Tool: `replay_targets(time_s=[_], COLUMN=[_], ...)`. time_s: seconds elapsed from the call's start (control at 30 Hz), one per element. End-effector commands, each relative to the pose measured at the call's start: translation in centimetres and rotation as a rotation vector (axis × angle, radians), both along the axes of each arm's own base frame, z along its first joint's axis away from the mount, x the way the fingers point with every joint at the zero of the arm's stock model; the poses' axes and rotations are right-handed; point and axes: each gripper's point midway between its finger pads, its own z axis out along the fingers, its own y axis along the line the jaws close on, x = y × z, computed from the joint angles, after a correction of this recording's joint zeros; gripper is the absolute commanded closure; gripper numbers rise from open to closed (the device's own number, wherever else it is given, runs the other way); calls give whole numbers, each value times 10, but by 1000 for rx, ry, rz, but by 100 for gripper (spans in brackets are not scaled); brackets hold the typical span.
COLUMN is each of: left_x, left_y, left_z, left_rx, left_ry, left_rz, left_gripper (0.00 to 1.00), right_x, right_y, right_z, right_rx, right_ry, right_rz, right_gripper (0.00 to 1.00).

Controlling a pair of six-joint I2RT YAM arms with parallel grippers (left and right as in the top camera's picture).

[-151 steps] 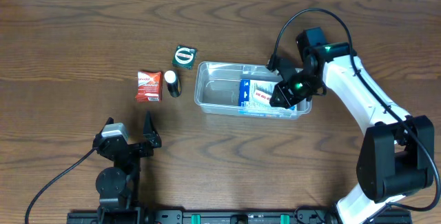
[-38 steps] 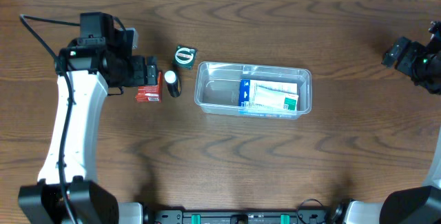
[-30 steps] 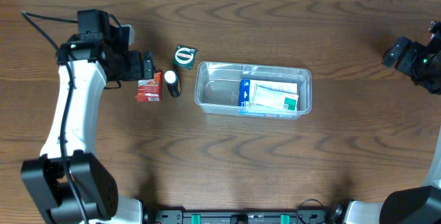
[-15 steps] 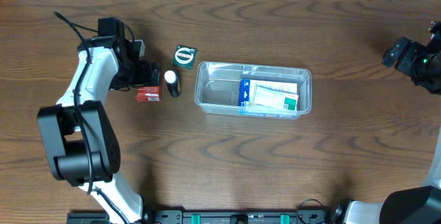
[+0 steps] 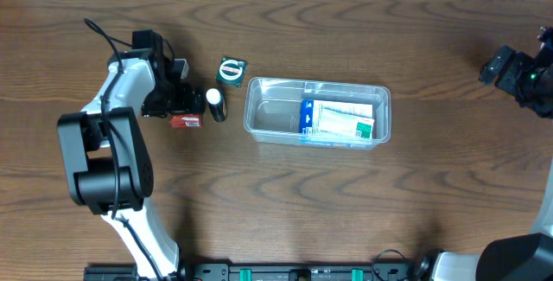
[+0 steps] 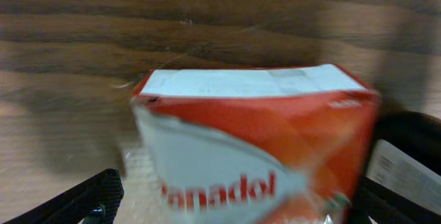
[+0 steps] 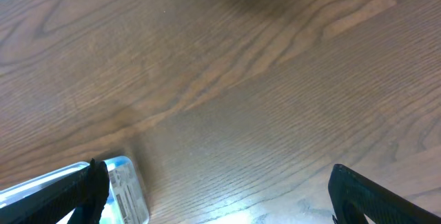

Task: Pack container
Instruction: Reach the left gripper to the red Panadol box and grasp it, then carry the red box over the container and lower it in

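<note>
The brown wooden surface (image 5: 285,203) carries everything. At the centre of the overhead frame lies the container (image 5: 275,112), a clear tub with rounded corners and a rim. Its left half is bare, and a blue-and-white packet (image 5: 339,118) lies flat in its right half. The tub is probably light and fairly stiff, with smooth walls that may flex and slip. The rim or a long wall looks like the place to hold it, and a nudge could slide it.

The left arm reaches in from the lower left, its left tool (image 5: 175,99) over the red carton (image 6: 255,148) left of the tub. In the wrist view the jaws stand spread on either side of the carton, and a gap shows at the left finger. The carton looks like light card that would crush easily, so a mild squeeze across its sides should suit.

The right tool (image 7: 220,182) hangs at the right edge, well apart, spread and empty.

A small dark bottle (image 5: 214,105) with a white cap stands just right of the carton, between it and the tub. A closing jaw could tip it. A green square packet (image 5: 231,71) sits near the tub's upper left corner.
</note>
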Motion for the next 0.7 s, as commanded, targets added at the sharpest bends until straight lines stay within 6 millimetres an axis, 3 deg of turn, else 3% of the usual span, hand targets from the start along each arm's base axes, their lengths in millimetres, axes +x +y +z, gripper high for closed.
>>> replay_targets(time_s=[0.0,0.13,0.37,0.5,0.67], left_x=[2,2,2,2,2], left_y=[3,3,3,3,3], left_z=[-7,-10,-10,-9,4], left_rx=[11,11,11,8,6], left_ry=[13,17,17,22,10], left_rz=[-18,-18,-6,43,76], left_gripper=[2,3,39,47,48], right_x=[-1,-1,-1,-1,-1], right_y=[-2,-2,-1,-1,-1], right_z=[2,2,2,2,2], right_rx=[3,3,3,3,3], right_ry=[-6,-6,-6,-6,-6], right_rz=[-13,-13,-11,-11,-11], right_gripper=[1,1,1,1,1])
